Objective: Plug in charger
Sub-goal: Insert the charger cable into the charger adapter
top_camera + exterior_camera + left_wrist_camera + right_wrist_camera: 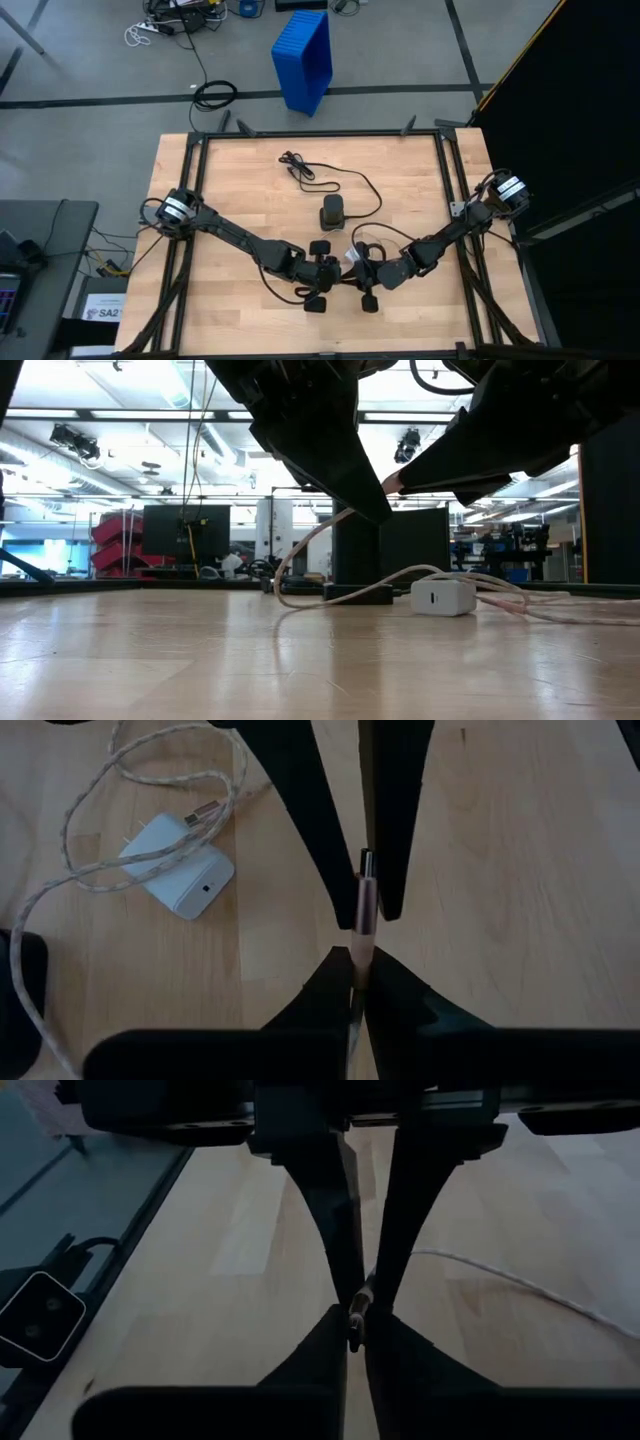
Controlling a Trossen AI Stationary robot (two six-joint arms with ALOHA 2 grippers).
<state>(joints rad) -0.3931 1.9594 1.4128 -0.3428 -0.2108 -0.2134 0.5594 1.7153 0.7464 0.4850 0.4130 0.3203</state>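
Apparently mid-handover: left tool (358, 952) and right tool (353, 1318) both pinch the cable plug (362, 910) above the counter (250, 180), near the white charger (182, 870). Next, release plug from left tool.

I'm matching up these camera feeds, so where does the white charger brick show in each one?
High view: white charger brick is a pale speck, low centre, mostly hidden by the arms.
Low view: right of centre, lying on the table.
Left wrist view: upper left, flat on the wood.
Right wrist view: not in it.
Shared landmark: the pale braided cable looping beside the brick in the low and left wrist views.
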